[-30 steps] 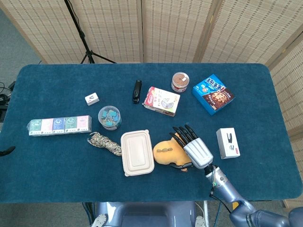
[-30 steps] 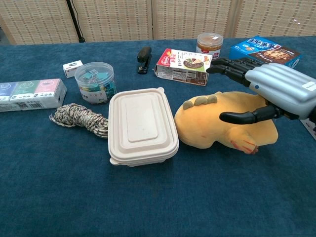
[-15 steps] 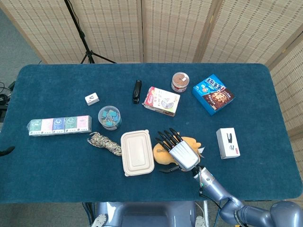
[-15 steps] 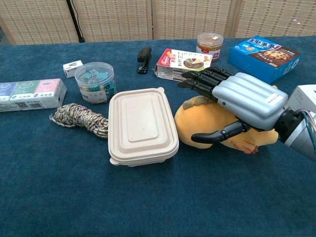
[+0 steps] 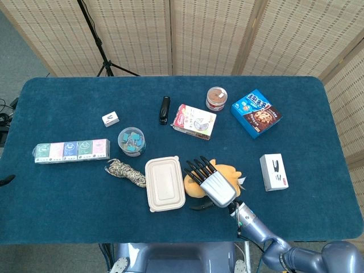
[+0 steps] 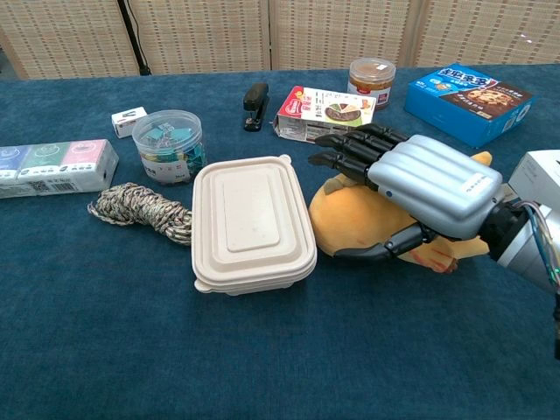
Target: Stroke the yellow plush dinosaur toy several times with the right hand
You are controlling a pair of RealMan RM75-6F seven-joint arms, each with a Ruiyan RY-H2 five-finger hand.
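The yellow plush dinosaur [image 5: 227,172] [image 6: 354,219] lies on the blue table just right of the beige lunch box. My right hand [image 5: 210,183] [image 6: 418,185] lies flat over the toy's back, fingers [image 6: 346,150] stretched out and spread toward the lunch box, thumb low along the toy's front. It holds nothing. Most of the toy's top is hidden under the palm. Only a fingertip of my left hand shows, at the head view's left edge.
A beige lidded lunch box [image 5: 164,183] [image 6: 250,222] touches the toy's left side. A rope coil [image 6: 140,210], a clip jar [image 6: 168,144], a tissue pack [image 6: 54,168], a stapler [image 6: 255,105], a snack box [image 6: 325,112], a brown jar [image 6: 371,80], a blue cookie box [image 6: 468,101] and a white box [image 5: 273,172] surround it.
My right hand has slid leftward across the dinosaur's back, from its right end toward the lunch box. The toy's right end, hidden a second ago in the head view, now shows.
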